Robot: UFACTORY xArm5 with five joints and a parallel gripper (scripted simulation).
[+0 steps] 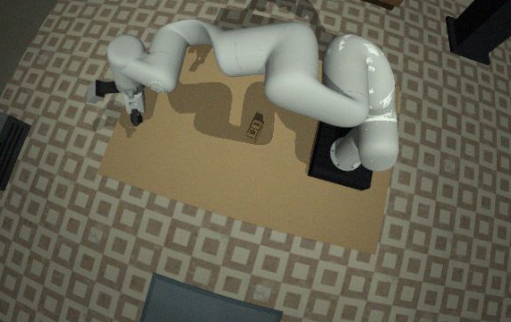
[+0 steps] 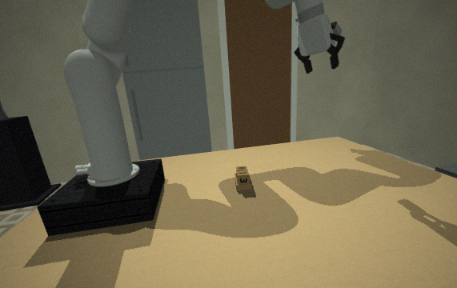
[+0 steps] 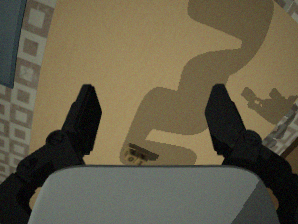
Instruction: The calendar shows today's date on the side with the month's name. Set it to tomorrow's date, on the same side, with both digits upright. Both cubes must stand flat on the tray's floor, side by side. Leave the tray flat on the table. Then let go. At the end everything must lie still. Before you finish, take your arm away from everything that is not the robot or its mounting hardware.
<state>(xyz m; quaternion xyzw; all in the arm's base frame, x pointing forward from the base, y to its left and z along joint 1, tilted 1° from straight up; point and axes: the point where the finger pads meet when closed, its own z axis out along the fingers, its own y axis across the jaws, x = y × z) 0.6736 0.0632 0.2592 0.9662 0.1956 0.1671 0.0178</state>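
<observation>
Table (image 1: 237,179) (image 2: 228,256) (image 3: 110,60) tan; floor (image 1: 240,255) (image 2: 4,222) (image 3: 33,75) apparently tiled.

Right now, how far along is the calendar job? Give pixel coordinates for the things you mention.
No change looks made: the two cubes (image 1: 253,129) (image 2: 242,177) sit side by side, digits 0 and 1 on top. Nothing is in hand; the open gripper (image 1: 136,118) (image 2: 321,68) (image 3: 153,98) hangs well away. Setting tomorrow's date appears left.

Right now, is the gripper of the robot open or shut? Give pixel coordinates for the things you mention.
The gripper (image 1: 136,117) (image 2: 321,68) (image 3: 153,98) is open: its two black fingers stand wide apart, with nothing between them.
</observation>
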